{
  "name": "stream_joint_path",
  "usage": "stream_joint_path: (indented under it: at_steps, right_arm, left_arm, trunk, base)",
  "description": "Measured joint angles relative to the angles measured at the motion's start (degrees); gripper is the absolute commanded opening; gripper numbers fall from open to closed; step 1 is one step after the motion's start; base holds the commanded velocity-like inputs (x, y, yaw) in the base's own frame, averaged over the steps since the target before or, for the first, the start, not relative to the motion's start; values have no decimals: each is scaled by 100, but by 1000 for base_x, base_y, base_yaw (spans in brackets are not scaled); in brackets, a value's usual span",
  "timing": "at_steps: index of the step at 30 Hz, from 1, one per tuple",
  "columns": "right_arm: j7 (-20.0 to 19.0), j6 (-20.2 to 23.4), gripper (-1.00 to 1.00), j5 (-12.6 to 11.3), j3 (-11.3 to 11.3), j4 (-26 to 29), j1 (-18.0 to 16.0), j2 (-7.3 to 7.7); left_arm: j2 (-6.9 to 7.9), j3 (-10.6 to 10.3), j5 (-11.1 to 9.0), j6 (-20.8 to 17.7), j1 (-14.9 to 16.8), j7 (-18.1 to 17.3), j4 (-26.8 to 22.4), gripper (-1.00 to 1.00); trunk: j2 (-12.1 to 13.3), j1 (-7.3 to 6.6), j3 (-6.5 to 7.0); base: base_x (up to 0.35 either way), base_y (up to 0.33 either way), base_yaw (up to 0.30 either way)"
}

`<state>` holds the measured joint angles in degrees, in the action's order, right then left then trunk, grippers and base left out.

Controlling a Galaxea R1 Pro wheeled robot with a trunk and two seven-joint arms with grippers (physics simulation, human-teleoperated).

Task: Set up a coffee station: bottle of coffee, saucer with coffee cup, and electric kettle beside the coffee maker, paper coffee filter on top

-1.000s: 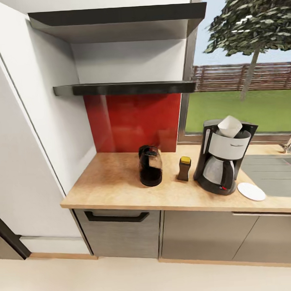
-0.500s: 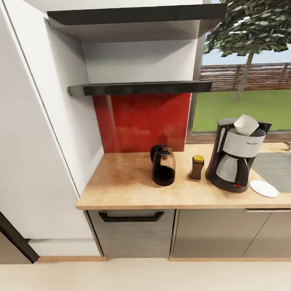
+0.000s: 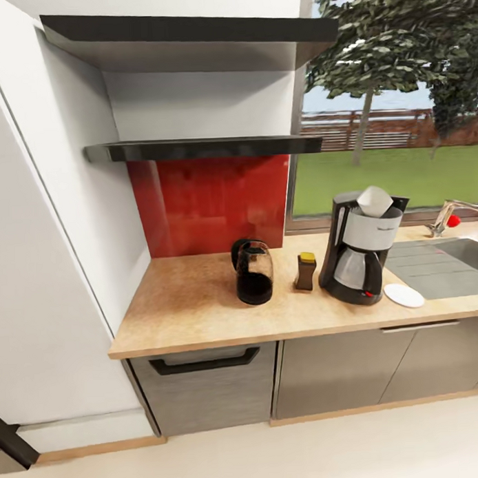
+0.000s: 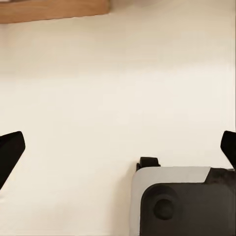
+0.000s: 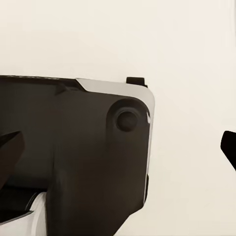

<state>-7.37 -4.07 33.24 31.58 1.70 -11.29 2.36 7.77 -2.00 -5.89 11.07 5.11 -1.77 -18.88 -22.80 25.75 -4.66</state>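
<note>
Daylight is coming evenly through the window [image 3: 387, 151]; render is staying bright and soft-edged. Red backsplash [image 3: 210, 202] is showing faint glossy sheen. Shelf [image 3: 201, 148] is casting mild shade beneath. Wide-angle bending is showing at frame edges.

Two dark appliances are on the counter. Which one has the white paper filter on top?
The coffee maker, the taller black machine with the silver basket, beside the sink. The white paper filter sits in its top. The rounder glass kettle to its left has none.
</note>
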Motion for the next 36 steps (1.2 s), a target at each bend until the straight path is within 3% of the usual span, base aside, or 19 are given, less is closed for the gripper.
stream_joint_path:
  at_steps: [3,6,10,14,23,27,30,34,35,36]
  right_arm:
    - [-1,0,100,0,1,0,0,-3]
    - [1,0,100,0,2,0,0,-7]
    - [1,0,100,-1,2,0,0,-10]
    - [1,-2,100,-7,2,0,0,-15]
    - [2,-17,100,-1,-19,-3,-1,-19]
    - [2,-17,100,1,-24,-9,-1,-25]
    - [2,-17,100,0,-24,-10,-1,-26]
    - [9,-17,100,7,-24,-8,-1,-26]
    - [10,-17,100,13,-26,-10,0,-26]
    - [11,-17,100,16,-26,-10,-1,-23]
  left_arm:
    - [-14,-176,9,746,-4,-12,-2,100]
    - [-22,-609,78,1436,15,2,-127,100]
    - [-45,-742,109,2089,22,2,-636,100]
    - [-91,-758,113,2235,28,-11,-1065,100]
    - [-278,-769,106,2239,45,-48,-2983,100]
    - [-294,-758,63,2173,97,-11,-3757,100]
    - [-307,-761,51,1678,149,11,-4653,100]
    - [-327,-766,41,720,357,19,-5425,100]
    - [-425,-765,35,-226,758,8,-5682,100]
    - [-439,-761,33,-532,1059,-2,-5701,100]
  trunk:
    - [0,0,7]
    - [0,0,10]
    - [0,0,11]
    - [0,0,11]
    - [0,0,11]
    - [0,0,11]
    - [0,0,11]
    - [0,0,11]
    - [0,0,12]
    - [2,1,12]
  base:
    - [0,1,-263]
    - [0,0,-263]
    - [0,0,-263]
    - [0,0,-248]
    - [0,0,-36]
    - [0,0,0]
    - [0,0,0]
    - [0,0,0]
    - [0,0,0]
    - [0,0,0]
